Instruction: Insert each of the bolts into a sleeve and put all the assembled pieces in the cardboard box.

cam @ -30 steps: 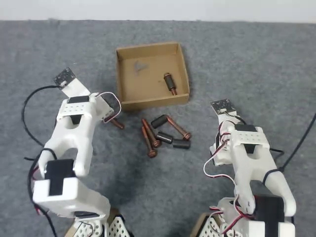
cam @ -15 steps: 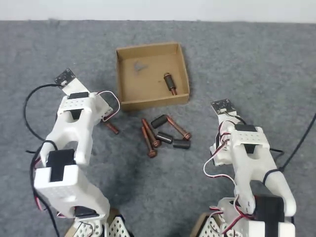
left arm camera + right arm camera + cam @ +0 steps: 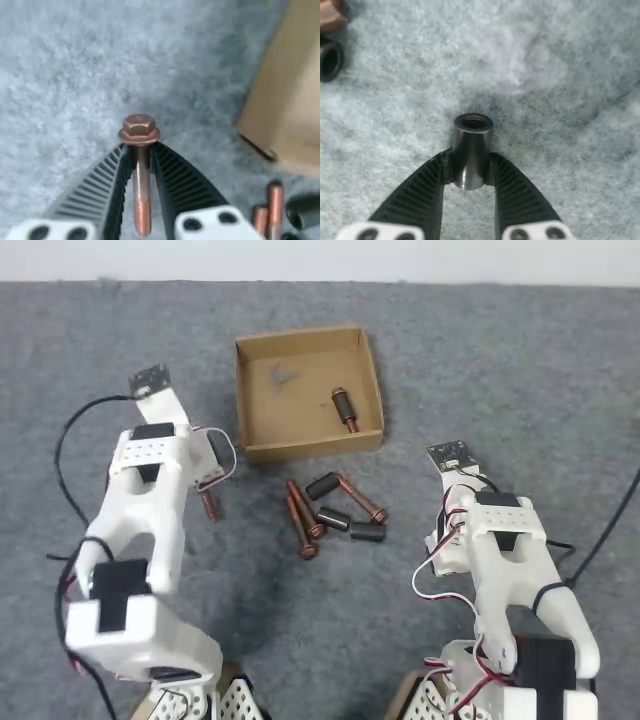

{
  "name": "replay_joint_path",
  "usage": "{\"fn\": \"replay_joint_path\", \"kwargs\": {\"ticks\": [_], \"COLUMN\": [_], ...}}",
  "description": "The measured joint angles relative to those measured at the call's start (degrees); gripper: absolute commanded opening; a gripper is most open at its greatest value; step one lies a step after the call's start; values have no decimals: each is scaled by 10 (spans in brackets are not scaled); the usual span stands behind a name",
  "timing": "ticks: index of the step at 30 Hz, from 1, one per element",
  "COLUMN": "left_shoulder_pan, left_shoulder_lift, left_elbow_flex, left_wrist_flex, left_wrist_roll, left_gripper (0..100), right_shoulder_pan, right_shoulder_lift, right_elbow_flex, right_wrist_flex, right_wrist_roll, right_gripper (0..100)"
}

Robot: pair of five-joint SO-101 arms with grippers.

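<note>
Copper bolt (image 3: 139, 150) sits pinched in the left fingers (image 3: 107, 185), right fingers (image 3: 420, 192) clamp a dark sleeve (image 3: 471, 150), spare parts (image 3: 333, 519) lie at 6 o'clock of the cardboard box (image 3: 310, 446).

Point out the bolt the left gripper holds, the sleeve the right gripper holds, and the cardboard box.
bolt (image 3: 139, 131): left wrist view, hex head.
sleeve (image 3: 471, 150): right wrist view, outer wall.
cardboard box (image 3: 310, 446): high view, near wall.

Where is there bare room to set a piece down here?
Free: the carpet right of the cardboard box, and the left half of the box floor. Crowded: the loose bolts and sleeves in front of the box.
</note>
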State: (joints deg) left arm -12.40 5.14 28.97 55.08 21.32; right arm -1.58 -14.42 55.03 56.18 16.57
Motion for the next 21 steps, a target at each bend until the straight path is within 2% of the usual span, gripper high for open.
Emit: {"fn": "replay_joint_path", "kwargs": {"ticks": [12,21], "left_shoulder_pan": [-4,-5], "left_shoulder_lift": [-82,-83], "left_elbow_flex": [84,103], "left_wrist_flex": [-19,-23], "left_wrist_roll": [-130,-145], "left_gripper": [12,12], "right_shoulder_pan": [0,1], "right_shoulder_lift": [0,0], "right_elbow_flex": [0,-16], "right_wrist_flex": [0,0], "right_wrist_roll": [0,0], "right_gripper": [6,6]}}
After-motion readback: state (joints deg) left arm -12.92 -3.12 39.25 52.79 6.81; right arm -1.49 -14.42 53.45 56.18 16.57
